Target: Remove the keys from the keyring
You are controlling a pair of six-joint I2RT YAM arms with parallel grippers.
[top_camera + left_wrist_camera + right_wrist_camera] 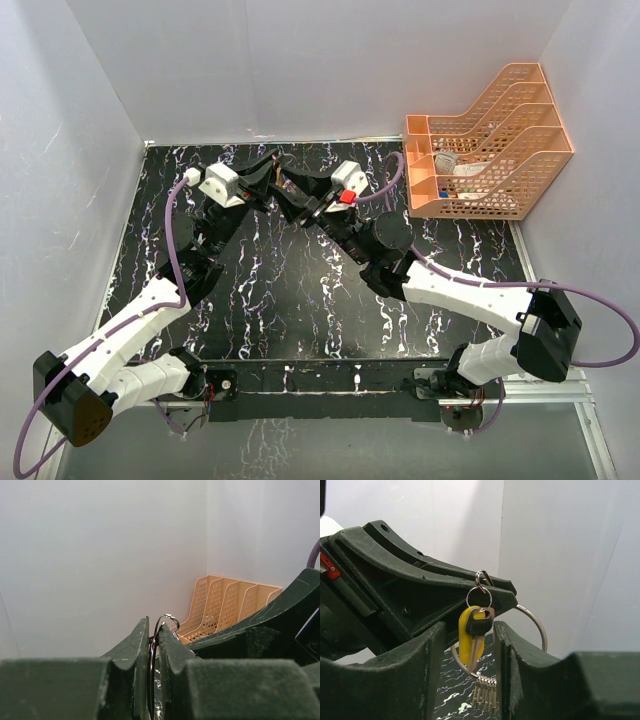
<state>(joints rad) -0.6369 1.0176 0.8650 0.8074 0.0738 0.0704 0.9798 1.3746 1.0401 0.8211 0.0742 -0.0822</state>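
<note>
right gripper (470, 629): fingers half apart, flanking the keys, no contact visible
keys (465, 645): in that gap, at 12 o'clock from the fingers; long axis 12 to 6, hanging
keyring (538, 625): just behind, bulging toward 3 o'clock
left gripper (154, 626): farthest, pinched tight on the keyring
nearer arm: right, likely to pull

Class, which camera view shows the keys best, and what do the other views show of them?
Right wrist: the keys hang in plain sight, with the yellow head clear. Left wrist shows only the keyring edge-on, no keys. Top external: they are too small to make out.
</note>
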